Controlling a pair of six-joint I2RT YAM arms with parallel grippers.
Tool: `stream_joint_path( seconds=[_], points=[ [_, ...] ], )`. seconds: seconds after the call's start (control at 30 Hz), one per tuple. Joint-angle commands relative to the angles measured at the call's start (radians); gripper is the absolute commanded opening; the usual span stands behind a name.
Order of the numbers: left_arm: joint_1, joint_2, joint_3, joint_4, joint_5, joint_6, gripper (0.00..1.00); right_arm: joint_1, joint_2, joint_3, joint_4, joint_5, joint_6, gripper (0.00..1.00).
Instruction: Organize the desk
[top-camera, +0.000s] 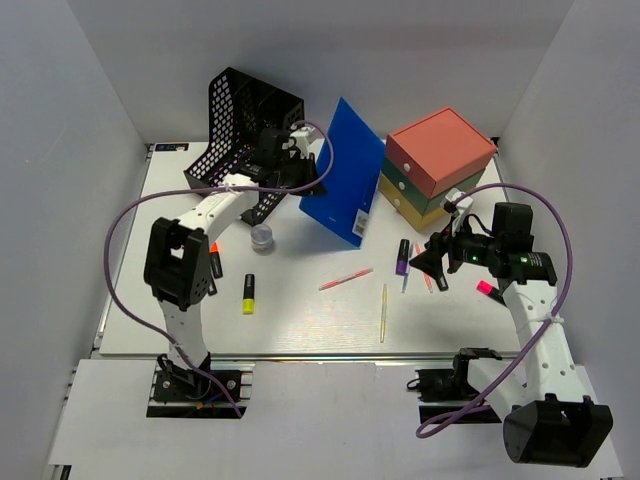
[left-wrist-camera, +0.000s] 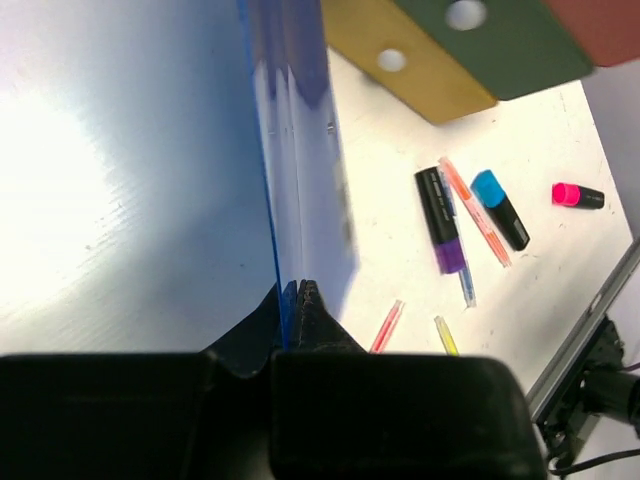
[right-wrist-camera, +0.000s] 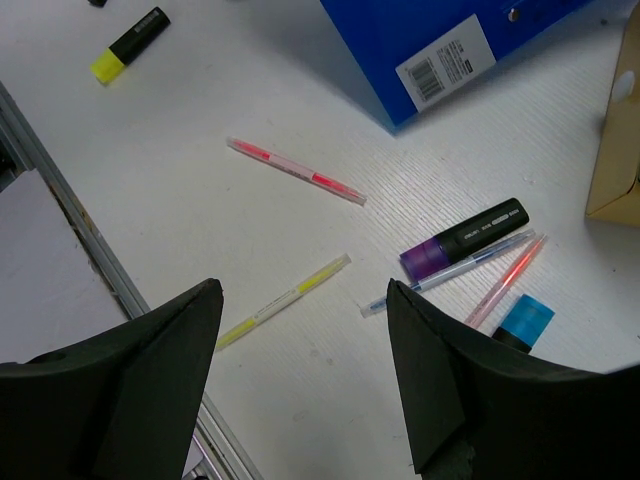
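The white desk (top-camera: 300, 325) holds scattered pens and highlighters. My left gripper (top-camera: 322, 182) is shut on the edge of a blue folder (top-camera: 345, 175) and holds it upright beside a black mesh file holder (top-camera: 240, 125). In the left wrist view the fingertips (left-wrist-camera: 298, 285) pinch the folder's thin edge (left-wrist-camera: 300, 150). My right gripper (top-camera: 430, 262) is open and empty above the desk, near a purple highlighter (top-camera: 402, 256). In the right wrist view it (right-wrist-camera: 303, 290) hovers over a yellow pen (right-wrist-camera: 285, 300), with a pink pen (right-wrist-camera: 295, 170) and the purple highlighter (right-wrist-camera: 465, 238) beyond.
A stack of salmon, green and yellow boxes (top-camera: 440, 150) stands at the back right. A clear jar (top-camera: 262, 237), yellow highlighter (top-camera: 248, 293), orange highlighter (top-camera: 215, 260) and pink highlighter (top-camera: 487, 290) lie on the desk. A blue highlighter (right-wrist-camera: 520, 320) lies by the right finger.
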Motion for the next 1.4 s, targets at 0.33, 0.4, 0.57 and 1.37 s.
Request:
stream_joint_path(
  seconds=[0.33, 0.4, 0.57, 1.37],
  points=[
    [0.006, -0.354, -0.053, 0.046, -0.126, 0.115, 0.00, -0.001, -0.032, -0.003, 0.027, -0.031, -0.022, 0.72],
    [0.006, -0.407, -0.070, 0.076, -0.129, 0.121, 0.00, -0.001, -0.033, -0.005, 0.026, -0.032, -0.022, 0.72],
    [0.015, -0.515, -0.108, 0.164, -0.169, 0.157, 0.00, 0.001, -0.038, -0.009, 0.027, -0.040, -0.023, 0.72],
    [0.185, -0.685, -0.234, 0.557, -0.410, 0.247, 0.00, -0.002, -0.027, -0.011, 0.019, -0.043, -0.054, 0.72]
  ],
)
